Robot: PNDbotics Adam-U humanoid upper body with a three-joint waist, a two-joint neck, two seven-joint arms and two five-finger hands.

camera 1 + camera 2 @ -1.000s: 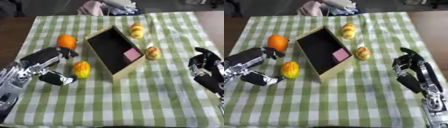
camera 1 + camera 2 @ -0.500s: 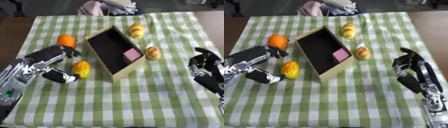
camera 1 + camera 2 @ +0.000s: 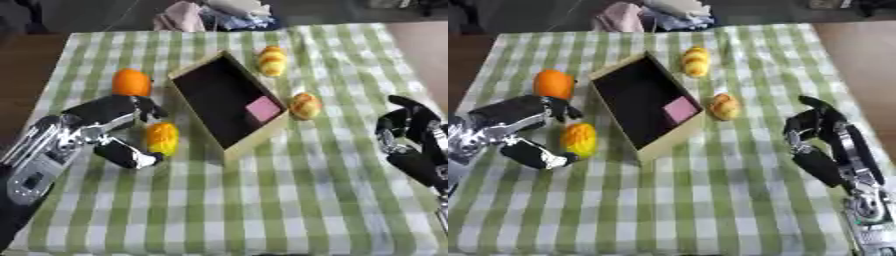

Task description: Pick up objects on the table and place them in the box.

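An open cardboard box [image 3: 259, 136] with a dark inside stands askew mid-table, and a pink block lies in it. Left of the box lies a yellow-orange fruit [image 3: 162, 138]. My left hand [image 3: 103, 114] is open around it from the left, fingers just above it and the thumb [image 3: 127, 154] below; I cannot tell whether they touch it. An orange [image 3: 131, 82] sits behind that hand. A bumpy yellow fruit [image 3: 273, 60] lies behind the box, and a round yellow-orange one [image 3: 304, 105] rests at its right side. My right hand [image 3: 820, 137] rests open at the right.
A green-and-white checked cloth [image 3: 262, 200] covers the table. A pile of clothing [image 3: 214, 14] lies past the far edge. Brown table top shows along the left side and a brown surface beyond the right side.
My left hand has crept a little to the right, closing in on the yellow-orange fruit. The fruit, the box and my right hand have stayed put.
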